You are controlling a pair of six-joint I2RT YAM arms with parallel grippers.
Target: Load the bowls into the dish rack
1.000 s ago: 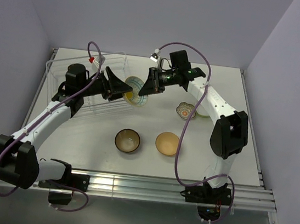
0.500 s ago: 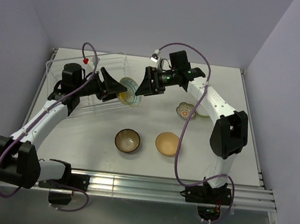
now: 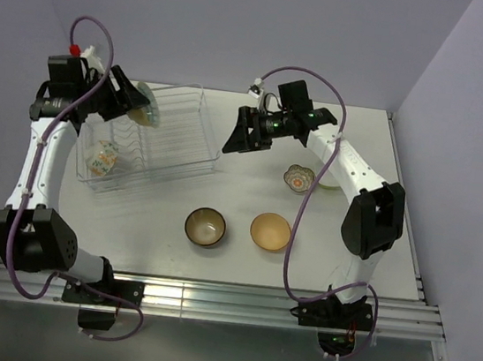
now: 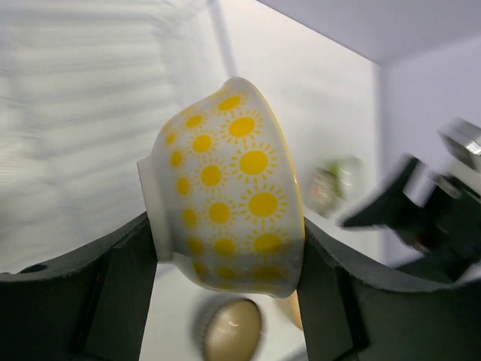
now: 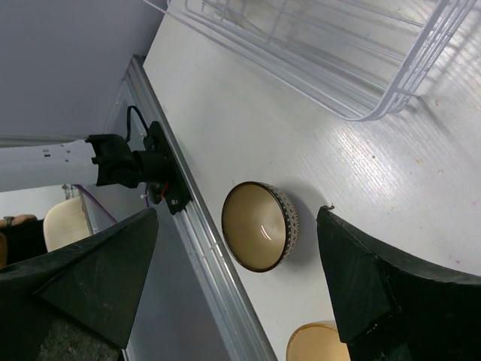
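Jaws of the left pincer (image 3: 136,101) were clenched on the flowered bowl (image 4: 225,188), a white one dotted with yellow-orange blooms, turned on its side between the two dark fingers. That pincer hung raised over the far left end of the dish rack (image 3: 177,132), whose wires ran beneath it and off to its right. Below it, toward the near side, a pale patterned bowl (image 3: 102,159) lay inside the rack. The right pincer (image 3: 234,135) stood released and empty, jaws spread wide, in the air just beyond the rack's right end. Well to the near side of its spread fingers sat the dark brown bowl (image 5: 261,226) on the white table (image 3: 248,199), with the tan-orange bowl (image 3: 270,230) just beside that one. The small scalloped bowl (image 3: 298,178) rested on the table to the right of the right pincer, close to its arm.
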